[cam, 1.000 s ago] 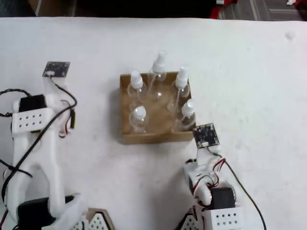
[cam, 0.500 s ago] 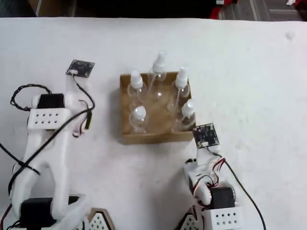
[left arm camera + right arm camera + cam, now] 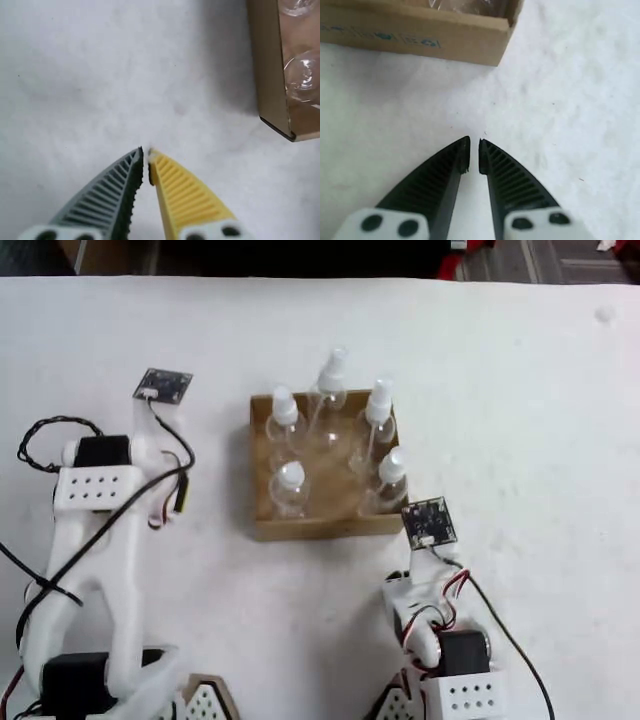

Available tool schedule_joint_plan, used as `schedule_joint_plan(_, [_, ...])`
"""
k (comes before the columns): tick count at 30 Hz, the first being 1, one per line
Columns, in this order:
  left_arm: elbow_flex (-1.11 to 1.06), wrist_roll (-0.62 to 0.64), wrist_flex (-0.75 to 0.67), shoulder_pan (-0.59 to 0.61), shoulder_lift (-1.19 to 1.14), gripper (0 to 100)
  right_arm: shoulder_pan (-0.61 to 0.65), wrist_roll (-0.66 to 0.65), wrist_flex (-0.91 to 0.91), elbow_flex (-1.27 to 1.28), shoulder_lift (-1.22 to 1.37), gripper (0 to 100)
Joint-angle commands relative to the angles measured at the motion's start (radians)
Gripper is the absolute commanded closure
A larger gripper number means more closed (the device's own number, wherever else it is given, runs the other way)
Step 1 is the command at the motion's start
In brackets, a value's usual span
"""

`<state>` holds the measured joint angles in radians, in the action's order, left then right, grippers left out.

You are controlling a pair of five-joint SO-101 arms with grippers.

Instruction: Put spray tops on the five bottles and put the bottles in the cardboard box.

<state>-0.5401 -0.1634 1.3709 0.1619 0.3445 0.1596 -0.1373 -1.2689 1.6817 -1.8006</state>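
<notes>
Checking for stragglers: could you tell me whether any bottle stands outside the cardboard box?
No, all five bottles stand inside the cardboard box in the high view.

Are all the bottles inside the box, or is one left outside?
In. The high view shows all five bottles standing inside the cardboard box, each wearing a spray top.

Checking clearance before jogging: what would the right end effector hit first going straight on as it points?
Likely the cardboard box, its near wall close to the corner; if the right end effector angles downward, the table first.
</notes>
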Motion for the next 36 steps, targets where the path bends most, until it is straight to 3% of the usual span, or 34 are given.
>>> schedule_joint_plan(1, [0.023,0.014,0.011,-0.027,0.005,98,-0.010,-0.009,-0.004,0.009,-0.005,97.8])
schedule_joint_plan(36, [-0.008,0.014,0.011,-0.051,0.005,98,-0.010,-0.009,-0.004,0.009,-0.005,97.8])
